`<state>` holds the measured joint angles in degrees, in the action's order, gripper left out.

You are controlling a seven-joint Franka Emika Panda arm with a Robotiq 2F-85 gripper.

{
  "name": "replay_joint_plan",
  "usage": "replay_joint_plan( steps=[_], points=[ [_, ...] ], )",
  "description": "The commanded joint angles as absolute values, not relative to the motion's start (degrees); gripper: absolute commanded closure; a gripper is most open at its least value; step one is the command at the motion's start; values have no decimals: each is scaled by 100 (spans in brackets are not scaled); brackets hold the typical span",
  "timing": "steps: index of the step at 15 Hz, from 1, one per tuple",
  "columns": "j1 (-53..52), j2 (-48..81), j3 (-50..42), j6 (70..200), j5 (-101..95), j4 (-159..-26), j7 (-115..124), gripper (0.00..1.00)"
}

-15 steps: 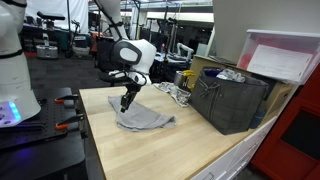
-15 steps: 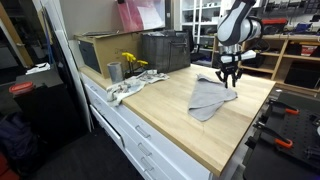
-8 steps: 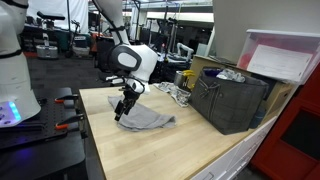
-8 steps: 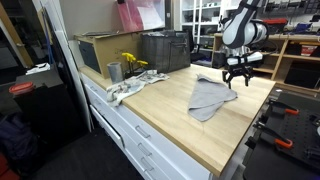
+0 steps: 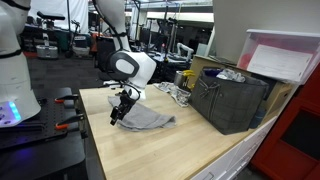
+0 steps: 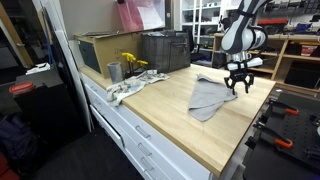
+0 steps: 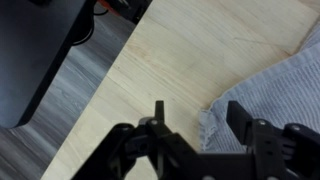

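A grey cloth (image 5: 147,120) (image 6: 208,95) (image 7: 270,95) lies crumpled on the light wooden table (image 5: 150,150) (image 6: 180,125) (image 7: 190,50). My gripper (image 5: 116,115) (image 6: 240,88) (image 7: 198,118) hovers just above the table at the cloth's edge, near the table's corner. In the wrist view its jaws stand apart with nothing between them; one finger is over bare wood, the other over the cloth's frayed corner. The cloth rests on the table, free of the fingers.
A dark bin (image 5: 232,100) (image 6: 165,50) stands at the back of the table, with a cardboard box (image 6: 100,50) beside it. A metal cup with yellow-handled tools (image 6: 116,70) and a second rag (image 6: 130,88) lie near it. The table edge (image 7: 100,90) drops to the floor close by.
The gripper has moved down and toward the table's corner edge. Its jaws have opened. The cloth stays where it was dropped.
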<state>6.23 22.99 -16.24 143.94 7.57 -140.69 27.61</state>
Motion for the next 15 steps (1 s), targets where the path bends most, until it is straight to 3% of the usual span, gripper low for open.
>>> replay_joint_plan(
  steps=[1, 4, 6, 15],
  points=[
    [711, 2306, -1571, 14313, 903, -14001, 2704, 64],
    [684, 2277, -1566, 14329, 916, -13998, 2725, 88],
    [663, 2260, -1546, 14332, 914, -13987, 2733, 99],
    [434, 2026, -1414, 14354, 838, -13901, 2874, 99]
  ],
)
